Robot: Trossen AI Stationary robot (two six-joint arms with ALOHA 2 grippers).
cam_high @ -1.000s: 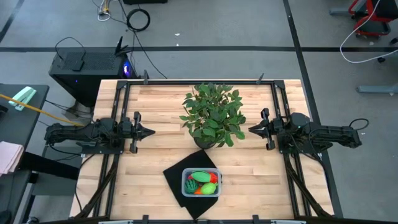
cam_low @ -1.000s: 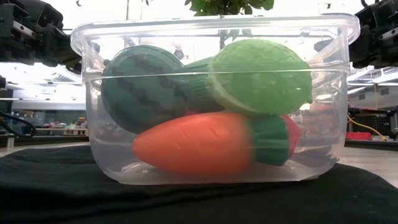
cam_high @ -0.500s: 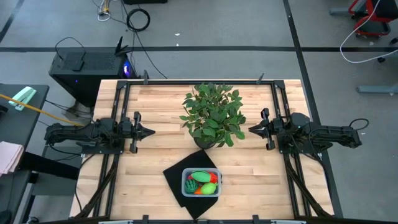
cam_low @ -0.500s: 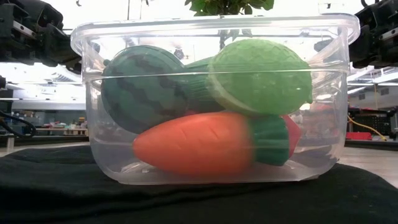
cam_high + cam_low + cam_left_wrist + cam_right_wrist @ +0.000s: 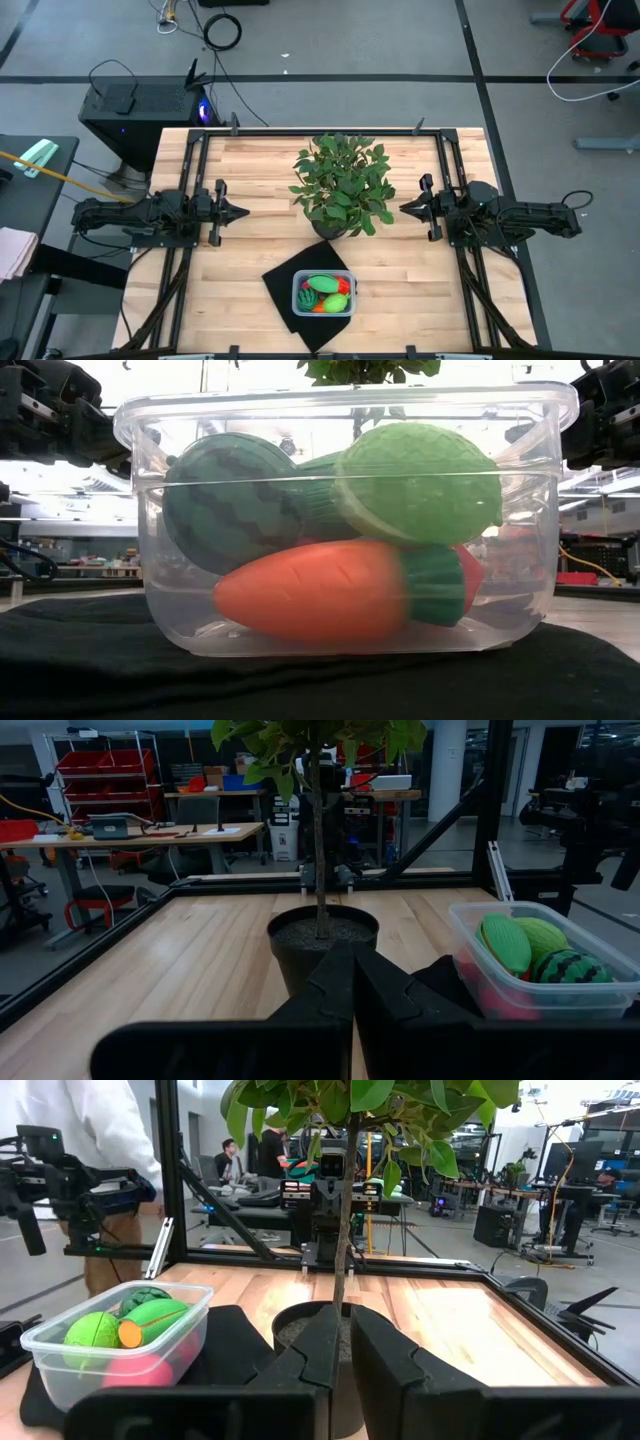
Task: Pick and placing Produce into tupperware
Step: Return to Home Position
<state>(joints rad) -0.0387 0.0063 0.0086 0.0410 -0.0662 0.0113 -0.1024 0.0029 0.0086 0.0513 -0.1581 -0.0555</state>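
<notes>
Near the six o'clock edge of the bench (image 5: 230, 270), the tupperware (image 5: 295, 296) holds the produce (image 5: 322, 284); left tool (image 5: 243, 212) lies toward ten o'clock from it, right tool (image 5: 404, 209) toward two, equally near, both closed, empty.

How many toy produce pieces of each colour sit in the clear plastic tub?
Orange toy carrot: 1
Dark green striped ball: 1
Ribbed green piece: 1
Light green netted piece: 1
Red pieces: at least 1, mostly hidden
Total: at least 5

Clear tupperware (image 5: 340, 400) upright on black mat (image 5: 80, 670); striped, orange, green, red produce (image 5: 310, 600) piled inside.
</notes>
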